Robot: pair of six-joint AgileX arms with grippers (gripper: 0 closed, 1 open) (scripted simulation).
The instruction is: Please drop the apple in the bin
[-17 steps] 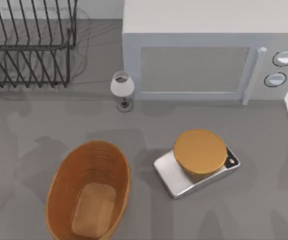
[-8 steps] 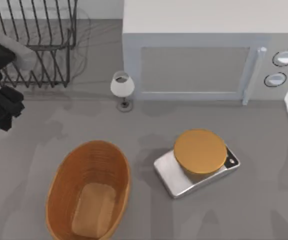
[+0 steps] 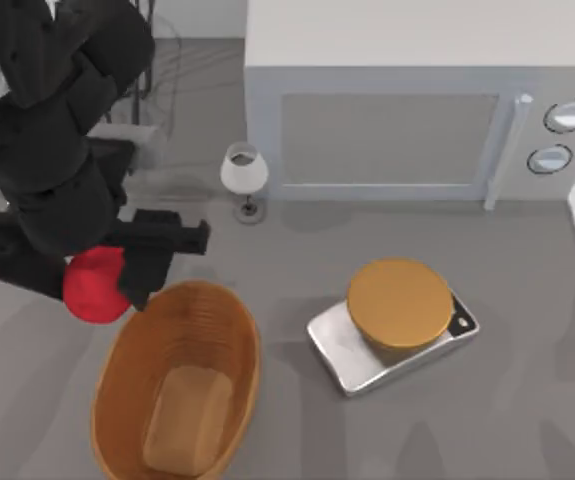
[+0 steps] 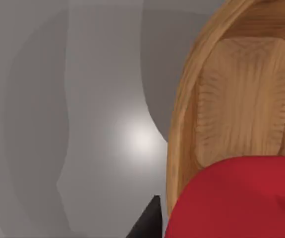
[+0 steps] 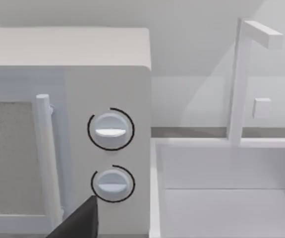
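The left gripper (image 3: pixel 102 270), black and two-fingered, hangs over the table's left side, clamped on the small, smooth, bright red apple (image 3: pixel 93 284), which sits between its fingers with its lower half bulging out below them. The apple hovers just outside the upper-left rim of the large oval orange-brown woven basket (image 3: pixel 127 345), not above its lighter tan floor. In the left wrist view the apple (image 4: pixel 236 198) overlaps the basket's ribbed wall (image 4: pixel 182 129). To the right lie a silver scale (image 3: pixel 342 350) and a white microwave (image 3: pixel 387 130).
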